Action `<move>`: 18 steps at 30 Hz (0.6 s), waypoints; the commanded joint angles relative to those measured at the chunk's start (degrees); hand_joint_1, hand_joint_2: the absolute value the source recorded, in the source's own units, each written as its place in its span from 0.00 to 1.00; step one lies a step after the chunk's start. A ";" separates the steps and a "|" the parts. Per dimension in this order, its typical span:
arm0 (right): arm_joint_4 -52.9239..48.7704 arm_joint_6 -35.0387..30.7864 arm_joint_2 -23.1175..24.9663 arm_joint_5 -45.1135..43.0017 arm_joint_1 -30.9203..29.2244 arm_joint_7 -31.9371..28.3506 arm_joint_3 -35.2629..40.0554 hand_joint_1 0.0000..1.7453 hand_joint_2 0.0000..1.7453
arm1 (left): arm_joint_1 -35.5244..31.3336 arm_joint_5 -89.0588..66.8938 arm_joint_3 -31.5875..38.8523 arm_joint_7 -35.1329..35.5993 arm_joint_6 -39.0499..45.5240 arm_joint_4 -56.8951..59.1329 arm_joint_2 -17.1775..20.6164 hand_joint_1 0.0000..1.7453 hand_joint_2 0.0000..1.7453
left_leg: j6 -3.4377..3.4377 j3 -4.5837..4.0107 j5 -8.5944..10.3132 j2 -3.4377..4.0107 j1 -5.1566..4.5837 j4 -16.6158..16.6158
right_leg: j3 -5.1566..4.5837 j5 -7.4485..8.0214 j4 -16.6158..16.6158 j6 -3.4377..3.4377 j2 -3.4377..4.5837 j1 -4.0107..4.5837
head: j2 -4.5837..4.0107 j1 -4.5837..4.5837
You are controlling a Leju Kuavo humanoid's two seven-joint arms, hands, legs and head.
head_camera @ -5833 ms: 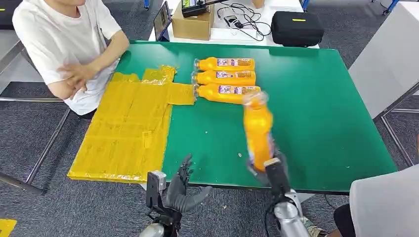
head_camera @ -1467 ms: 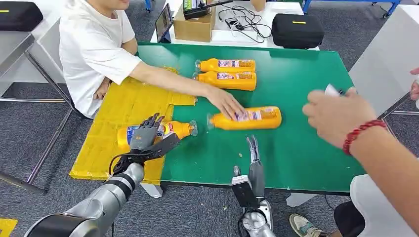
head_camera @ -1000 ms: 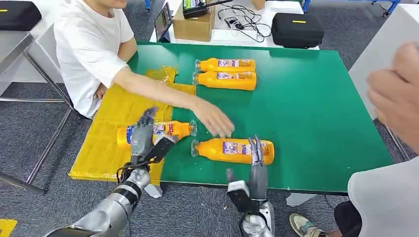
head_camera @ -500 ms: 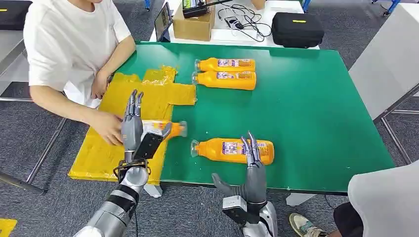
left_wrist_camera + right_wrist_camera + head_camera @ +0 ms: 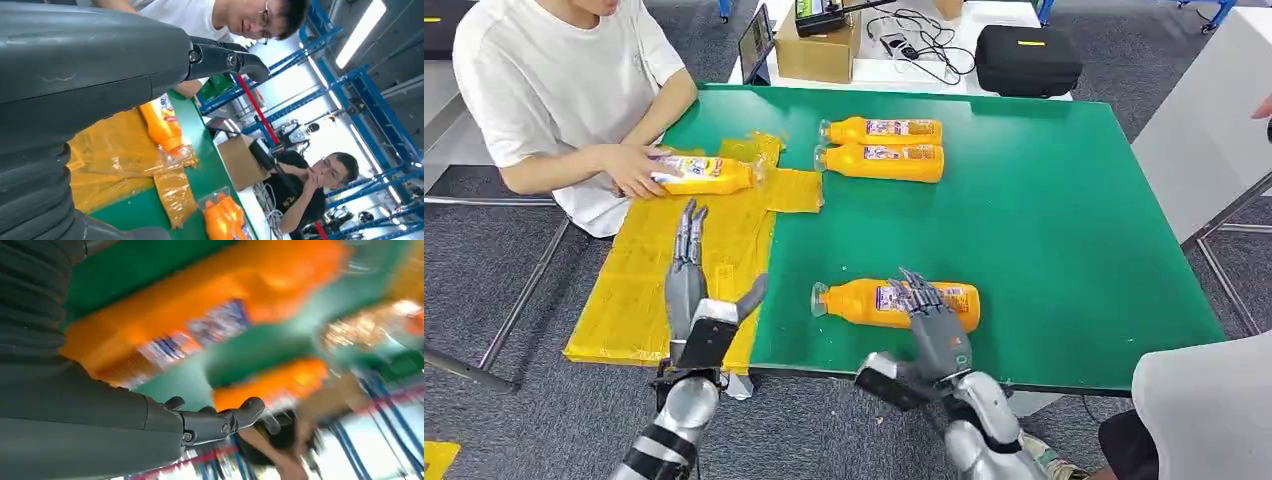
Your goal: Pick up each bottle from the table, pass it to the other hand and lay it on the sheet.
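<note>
Grey carpet surrounds the green tabletop (image 5: 1044, 230) you see in the head view, with a crinkled yellow plastic sheet (image 5: 674, 270) spread over its left part. At lower centre an orange plastic bottle with a printed label (image 5: 874, 300) lies on its side on the green, cap pointing left. Your right robot hand (image 5: 929, 315) reaches over its right half with fingers spread; you cannot tell whether they touch it. Your left robot hand (image 5: 692, 275) hovers over the sheet at lower left, fingers straight and pointing up the frame, thumb out, holding nothing. At upper left a person in a white T-shirt (image 5: 554, 80) rests a hand on a second orange bottle (image 5: 702, 175) lying at the sheet's top edge. Two more orange bottles (image 5: 882, 148) lie side by side at upper centre.

From the left wrist view, the left robot hand's dark fingers (image 5: 227, 57) stretch out in the air, and the second orange bottle (image 5: 162, 125) lies on the yellow sheet (image 5: 110, 170) beyond.

From the right wrist view, heavily blurred, the labelled orange bottle (image 5: 200, 315) spans the frame just beyond the right robot hand's parted fingers (image 5: 220, 422).
</note>
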 commanded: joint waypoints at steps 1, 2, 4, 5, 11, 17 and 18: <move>13.14 3.00 -2.49 2.24 -7.16 3.18 -0.89 0.00 1.00 | 1.21 -1.06 -3.73 0.71 -0.39 -1.56 1.97 0.00 1.00 | -0.06 0.40 -0.16 0.15 0.03 -0.07 | 0.35 -0.13 -0.06 -0.14 0.07 0.05 | 0.00 -0.04; 13.66 3.07 -2.47 2.56 -7.52 3.41 -0.86 0.00 1.00 | 1.18 -1.08 -4.02 0.79 -0.63 -1.41 1.92 0.00 1.00 | -0.05 0.37 -0.13 0.12 0.01 -0.08 | 0.33 -0.12 -0.07 -0.11 0.03 0.03 | 0.00 -0.02; 15.54 3.06 -2.04 3.42 -8.69 3.96 -0.87 0.00 1.00 | 1.06 -1.10 -4.78 1.10 -1.05 -0.55 1.58 0.00 1.00 | -0.04 0.30 -0.11 0.11 0.00 -0.07 | 0.25 -0.09 -0.06 -0.09 0.04 0.03 | 0.00 -0.04; 15.94 3.22 -1.90 3.56 -8.93 4.08 -0.83 0.00 1.00 | 1.00 -1.24 -4.90 1.24 -1.04 -0.27 1.53 0.00 1.00 | -0.05 0.34 -0.14 0.15 0.02 -0.04 | 0.30 -0.10 -0.05 -0.11 0.06 0.05 | 0.00 -0.04; 22.41 4.40 -1.22 6.87 -12.61 8.51 0.21 0.00 1.00 | -0.03 -3.00 -6.38 2.31 -1.14 1.90 1.63 0.00 1.00 | -0.03 0.17 -0.04 0.05 -0.01 -0.05 | 0.13 -0.04 -0.04 -0.06 -0.01 0.01 | 0.00 -0.02; 25.75 5.47 -1.06 16.92 -16.07 18.64 3.05 0.00 1.00 | 0.30 -10.27 -6.90 5.21 1.25 1.55 2.21 0.00 1.00 | -0.04 0.22 -0.06 0.12 0.01 -0.05 | 0.18 -0.03 -0.05 -0.08 0.06 0.02 | 0.00 -0.04; 25.95 5.70 -0.83 16.82 -16.27 18.76 2.62 0.00 1.00 | 0.23 -10.82 -7.05 5.25 1.56 1.71 2.08 0.00 1.00 | -0.06 0.36 -0.12 0.14 0.03 -0.07 | 0.32 -0.09 -0.07 -0.13 0.05 0.05 | 0.00 -0.04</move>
